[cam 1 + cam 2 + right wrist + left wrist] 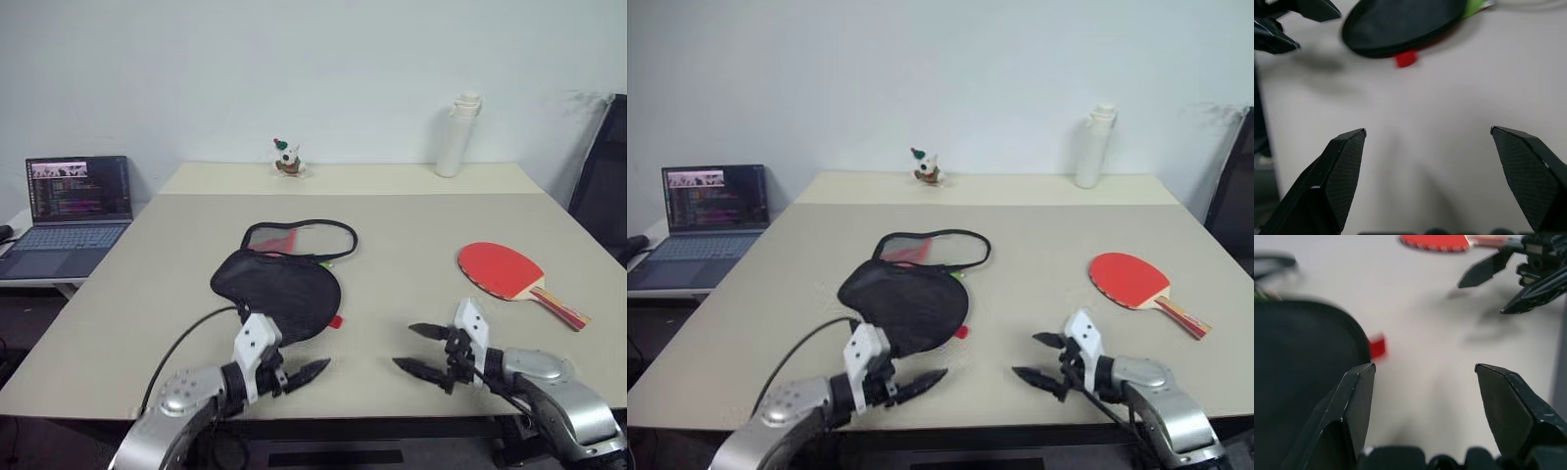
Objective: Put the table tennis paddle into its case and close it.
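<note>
Left gripper (294,376) spread, empty, near table edge; case (279,289) just beyond it, unzipped, mouth away. Right gripper (423,351) spread wide, empty. Paddle (502,269) farther right, handle toward right-front corner; right arm nearer paddle.

My forearms are silver-grey metal shells, each ending in a white block behind its pincer. The left pincer (299,375) and right pincer (419,350) have pointed black fingers; a black cable trails from my left wrist.
</note>
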You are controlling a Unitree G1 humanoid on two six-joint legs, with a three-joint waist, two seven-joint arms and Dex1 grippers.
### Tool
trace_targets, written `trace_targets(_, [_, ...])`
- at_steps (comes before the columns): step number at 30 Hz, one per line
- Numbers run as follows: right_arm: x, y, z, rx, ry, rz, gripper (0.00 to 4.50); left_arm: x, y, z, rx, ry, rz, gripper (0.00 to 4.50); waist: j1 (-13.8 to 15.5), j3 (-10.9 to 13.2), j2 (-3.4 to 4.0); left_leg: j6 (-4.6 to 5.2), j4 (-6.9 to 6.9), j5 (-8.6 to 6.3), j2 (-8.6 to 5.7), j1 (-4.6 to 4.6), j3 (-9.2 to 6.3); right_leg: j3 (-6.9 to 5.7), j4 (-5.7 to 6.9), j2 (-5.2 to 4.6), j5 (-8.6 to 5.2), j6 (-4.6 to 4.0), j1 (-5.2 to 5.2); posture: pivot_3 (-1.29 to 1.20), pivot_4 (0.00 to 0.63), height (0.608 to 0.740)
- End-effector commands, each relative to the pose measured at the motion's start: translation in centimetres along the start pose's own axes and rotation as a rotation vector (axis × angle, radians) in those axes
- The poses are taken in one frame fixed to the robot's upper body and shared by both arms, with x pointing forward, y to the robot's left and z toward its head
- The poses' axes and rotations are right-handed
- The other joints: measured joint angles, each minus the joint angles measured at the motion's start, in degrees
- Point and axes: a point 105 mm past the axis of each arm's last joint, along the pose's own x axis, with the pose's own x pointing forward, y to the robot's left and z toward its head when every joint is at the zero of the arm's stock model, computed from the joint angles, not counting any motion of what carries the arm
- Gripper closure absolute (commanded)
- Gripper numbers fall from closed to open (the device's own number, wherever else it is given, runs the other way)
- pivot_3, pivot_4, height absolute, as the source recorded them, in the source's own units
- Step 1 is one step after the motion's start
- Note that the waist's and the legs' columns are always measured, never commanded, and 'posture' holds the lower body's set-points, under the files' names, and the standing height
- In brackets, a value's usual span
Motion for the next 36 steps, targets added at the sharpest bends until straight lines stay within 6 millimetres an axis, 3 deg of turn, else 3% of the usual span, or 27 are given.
trace_targets(1, [0.0, 0.1, 1.2, -0.043, -0.021, 0.019, 0.02, 0.4, -0.7, 1.7, 0.039, -0.058, -0.006, 0.95, 0.22, 0.0, 0.0, 0.0, 0.01, 0.0, 0.0, 0.01, 0.0, -0.01, 0.0, 0.0, 0.0, -0.01, 0.01, 0.0, 0.15, 0.74])
trace_targets(14, [-0.7, 1.6, 3.9, -0.067, -0.063, 0.011, 0.02, -0.5, 2.1, 3.5, 0.029, -0.111, 0.01, 0.95, 0.2, -0.01, -0.02, 0.0, 0.0, 0.0, -0.02, -0.04, 0.01, -0.04, -0.02, 0.01, -0.01, 0.0, -0.03, 0.0, 0.15, 0.74])
trace_targets(18, [0.0, 2.0, 4.0, -0.068, -0.064, 0.023, 0.0, -1.6, 3.5, 3.7, 0.025, -0.113, 0.038, 0.03, 0.17, -0.02, -0.03, 0.0, 0.0, 0.0, -0.02, -0.04, 0.02, -0.05, -0.04, 0.01, -0.01, -0.01, -0.03, 0.0, 0.15, 0.74])
trace_targets(26, [0.8, 1.9, 4.4, -0.088, -0.092, 0.039, 0.0, -1.7, 6.0, 2.2, 0.147, 0.005, -0.006, 0.01, 0.24, -0.02, -0.03, 0.0, 0.0, 0.0, -0.04, -0.07, 0.06, -0.11, -0.04, 0.03, -0.02, -0.02, -0.04, 0.0, 0.15, 0.74])
trace_targets(29, [0.9, 1.5, 4.6, -0.085, -0.113, 0.022, 0.0, -0.7, 7.4, 2.1, 0.201, 0.042, -0.053, 0.01, 0.39, -0.02, -0.04, 0.0, 0.0, 0.0, -0.07, -0.12, 0.13, -0.12, -0.07, 0.01, -0.02, -0.01, -0.06, 0.0, 0.15, 0.74])
trace_targets(36, [1.2, 1.4, 4.8, -0.096, -0.127, -0.002, 0.0, -0.1, 7.8, 0.4, 0.249, 0.127, -0.197, 0.01, 0.05, -0.02, -0.04, 0.0, -0.04, -0.01, -0.02, -0.15, 0.19, -0.05, -0.06, 0.02, 0.0, 0.0, -0.15, 0.0, 0.15, 0.74])
